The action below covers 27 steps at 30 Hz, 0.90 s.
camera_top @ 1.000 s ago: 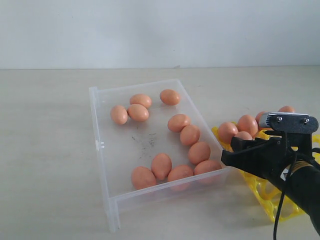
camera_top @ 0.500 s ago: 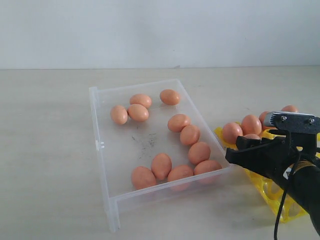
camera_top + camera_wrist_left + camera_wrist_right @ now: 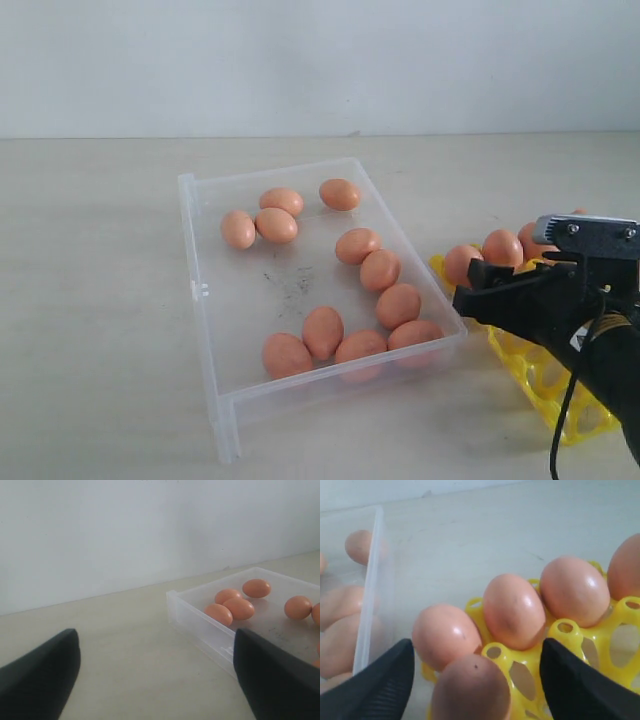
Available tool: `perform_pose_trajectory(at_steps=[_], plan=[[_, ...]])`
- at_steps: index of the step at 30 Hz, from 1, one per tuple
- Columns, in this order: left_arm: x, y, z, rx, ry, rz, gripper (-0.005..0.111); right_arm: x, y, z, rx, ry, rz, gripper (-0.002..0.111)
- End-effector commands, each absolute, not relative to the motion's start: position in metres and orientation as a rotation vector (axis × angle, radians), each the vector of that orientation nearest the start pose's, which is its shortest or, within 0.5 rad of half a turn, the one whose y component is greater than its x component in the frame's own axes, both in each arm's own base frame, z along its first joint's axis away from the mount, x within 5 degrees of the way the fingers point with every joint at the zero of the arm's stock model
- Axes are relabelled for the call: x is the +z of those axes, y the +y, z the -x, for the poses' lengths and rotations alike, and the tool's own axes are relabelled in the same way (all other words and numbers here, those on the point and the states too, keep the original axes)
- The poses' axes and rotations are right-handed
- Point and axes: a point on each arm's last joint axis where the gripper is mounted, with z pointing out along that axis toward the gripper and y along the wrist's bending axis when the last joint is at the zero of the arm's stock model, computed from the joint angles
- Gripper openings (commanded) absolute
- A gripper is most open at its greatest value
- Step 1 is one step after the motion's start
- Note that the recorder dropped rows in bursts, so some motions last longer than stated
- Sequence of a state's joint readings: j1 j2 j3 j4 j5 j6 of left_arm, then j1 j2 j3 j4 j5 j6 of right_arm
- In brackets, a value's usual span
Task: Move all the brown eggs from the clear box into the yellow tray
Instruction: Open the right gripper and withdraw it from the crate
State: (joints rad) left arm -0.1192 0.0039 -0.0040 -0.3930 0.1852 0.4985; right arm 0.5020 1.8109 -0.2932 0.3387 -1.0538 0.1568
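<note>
Left gripper point(image 3: 155, 645) hangs spread and empty near the box point(image 3: 200, 290), where eleven eggs point(image 3: 322, 332) lie loose, and beyond its right wall the right gripper point(image 3: 476, 647) stands spread either side of an egg point(image 3: 470, 690) seated in the tray point(image 3: 545, 380) among others.

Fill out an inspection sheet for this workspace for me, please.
Surface: pale tabletop, no spills seen.
Job's things: clear box holds eleven brown eggs, with dark scuffs on its floor; yellow tray beside it holds at least five more.
Clutter: nothing seen.
Pincers: left pincer open, empty, away from the box; right pincer open, astride one egg sitting in the tray.
Cables: black cable hangs along the right arm.
Surroundings: plain white wall.
</note>
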Motion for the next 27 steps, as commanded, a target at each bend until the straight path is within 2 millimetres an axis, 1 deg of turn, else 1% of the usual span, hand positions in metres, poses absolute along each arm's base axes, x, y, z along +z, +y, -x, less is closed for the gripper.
perform_pose_trajectory(at_steps=[1, 6, 10, 11, 13, 14, 15, 16, 17, 18, 20, 21, 22, 23, 24, 27], plan=[[0.198, -0.013, -0.055, -0.079, 1.631, -0.235, 0.078, 0.127, 0.092, -0.226, 0.271, 1.872, -0.026, 0.065], [0.198, -0.013, -0.055, -0.079, 1.631, -0.235, 0.078, 0.152, 0.091, -0.224, 0.304, 1.792, -0.028, 0.065], [0.198, -0.013, -0.055, -0.079, 1.631, -0.235, 0.078, 0.169, 0.1, -0.216, 0.412, 1.781, 0.084, 0.065], [0.198, -0.013, -0.055, -0.079, 1.631, -0.235, 0.078, 0.173, 0.105, -0.214, 0.463, 1.797, 0.122, 0.065], [0.198, -0.013, -0.055, -0.079, 1.631, -0.235, 0.078, 0.178, 0.118, -0.214, 0.531, 1.887, 0.243, 0.065], [0.198, -0.013, -0.055, -0.079, 1.631, -0.235, 0.078, 0.179, 0.124, -0.216, 0.538, 1.974, 0.315, 0.065], [0.198, -0.013, -0.055, -0.079, 1.631, -0.235, 0.078, 0.18, 0.13, -0.219, 0.528, 2.073, 0.376, 0.065], [0.198, -0.013, -0.055, -0.079, 1.631, -0.235, 0.078, 0.178, 0.132, -0.22, 0.499, 2.185, 0.389, 0.065], [0.198, -0.013, -0.055, -0.079, 1.631, -0.235, 0.078, 0.181, 0.135, -0.223, 0.439, 2.261, 0.425, 0.065], [0.198, -0.013, -0.055, -0.079, 1.631, -0.235, 0.078, 0.184, 0.137, -0.226, 0.358, 2.329, 0.44, 0.065], [0.198, -0.013, -0.055, -0.079, 1.631, -0.235, 0.078, 0.192, 0.143, -0.229, 0.213, 2.4, 0.462, 0.065], [0.198, -0.013, -0.055, -0.079, 1.631, -0.235, 0.078, 0.196, 0.147, -0.228, 0.153, 2.426, 0.491, 0.065], [0.198, -0.013, -0.055, -0.079, 1.631, -0.235, 0.078, 0.2, 0.151, -0.227, 0.129, 2.445, 0.517, 0.065], [0.198, -0.013, -0.055, -0.079, 1.631, -0.235, 0.078, 0.204, 0.159, -0.224, 0.109, 2.451, 0.598, 0.065], [0.198, -0.013, -0.055, -0.079, 1.631, -0.235, 0.078, 0.207, 0.166, -0.222, 0.131, 2.463, 0.632, 0.065], [0.198, -0.013, -0.055, -0.079, 1.631, -0.235, 0.078, 0.22, 0.188, -0.217, 0.202, 2.431, 0.821, 0.062]])
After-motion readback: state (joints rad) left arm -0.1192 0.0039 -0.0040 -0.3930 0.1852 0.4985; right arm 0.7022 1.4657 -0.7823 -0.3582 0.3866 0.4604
